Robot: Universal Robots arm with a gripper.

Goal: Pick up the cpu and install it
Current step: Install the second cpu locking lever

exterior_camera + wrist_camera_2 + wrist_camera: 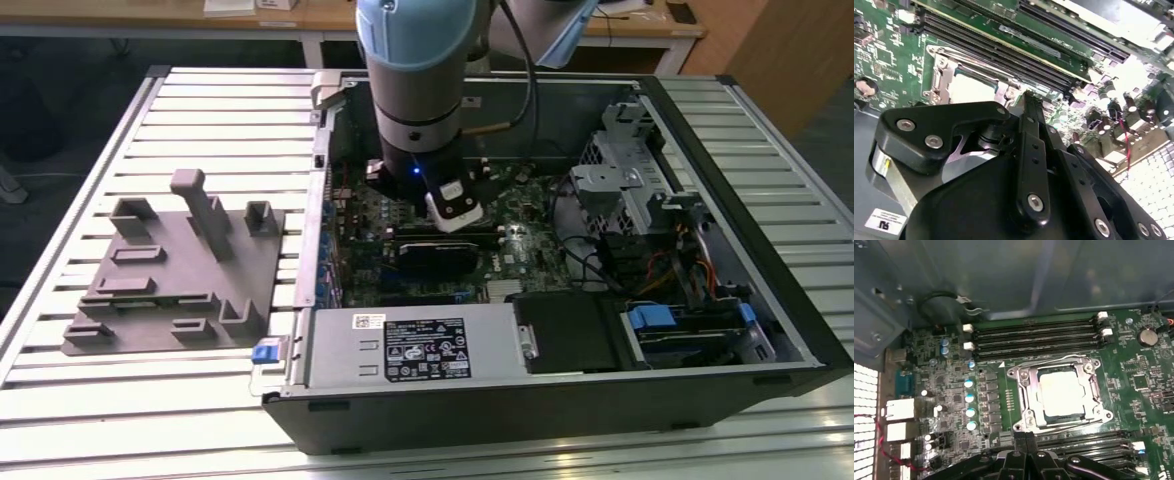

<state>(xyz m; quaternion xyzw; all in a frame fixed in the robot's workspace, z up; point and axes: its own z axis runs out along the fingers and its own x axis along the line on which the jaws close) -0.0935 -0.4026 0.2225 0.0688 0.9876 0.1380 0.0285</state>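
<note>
I have the gripper down inside the open computer case, poised over the motherboard. In the first wrist view the two fingertips sit pressed flat against each other with nothing between them, so the fingers are clenched on themselves and carry no load.

The cpu lies just beyond the fingertips, seated in the metal-framed socket and flanked by the rows of memory slots. From where I sit, the chip looks already dropped into its seat; I judge the closed fingers hang close beside it because the placing part is finished and they are clear of the part.

The cpu itself is a small flat square with a pale, washed-out silver top, bright under the light, lying level inside the frame with its edges parallel to the socket's sides. In the second wrist view it shows as a white patch just past the black finger linkage.

The grey moulded tray stands outside the case, well away from the fingers.
</note>
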